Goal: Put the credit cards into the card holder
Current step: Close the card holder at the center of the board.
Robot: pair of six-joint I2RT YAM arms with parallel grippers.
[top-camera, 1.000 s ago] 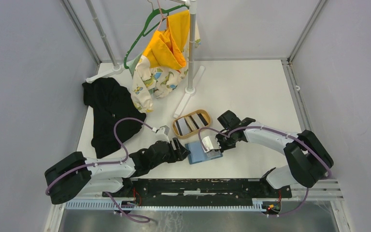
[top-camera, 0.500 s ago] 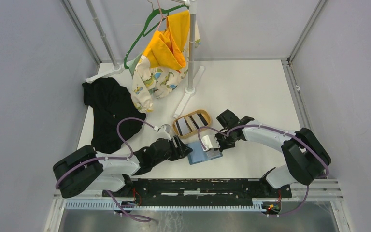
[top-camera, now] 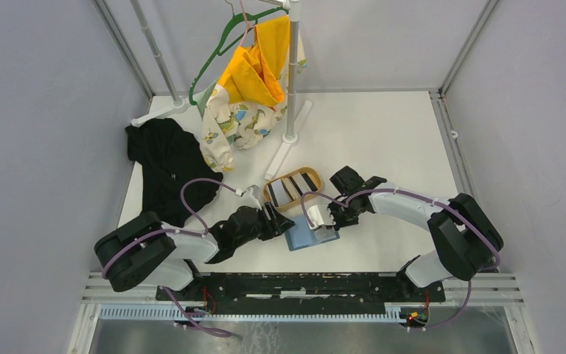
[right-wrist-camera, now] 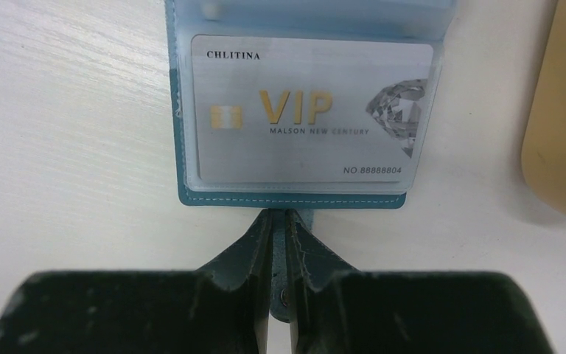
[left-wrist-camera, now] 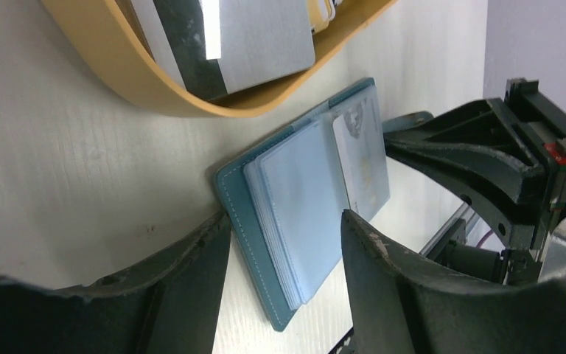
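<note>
The teal card holder point(top-camera: 306, 236) lies open on the table just in front of the tan tray. A silver VIP card point(right-wrist-camera: 306, 110) sits in its clear right pocket. My right gripper point(right-wrist-camera: 278, 215) is shut on the holder's snap tab point(right-wrist-camera: 278, 247) at its right edge. My left gripper point(left-wrist-camera: 286, 217) is open, its fingers point(left-wrist-camera: 191, 273) straddling the holder's point(left-wrist-camera: 302, 214) left edge without gripping it. Black, grey and white credit cards point(top-camera: 289, 189) lie side by side in the tray; they also show in the left wrist view point(left-wrist-camera: 250, 37).
The oval tan wooden tray point(top-camera: 268, 194) stands just behind the holder. A clothes rack base point(top-camera: 287, 144) with hanging yellow and printed garments point(top-camera: 247, 88) stands at the back. A black garment point(top-camera: 166, 173) lies at the left.
My left arm has swung in and its gripper has crept slightly farther along the holder's left edge. My right gripper stays shut on the snap tab.
</note>
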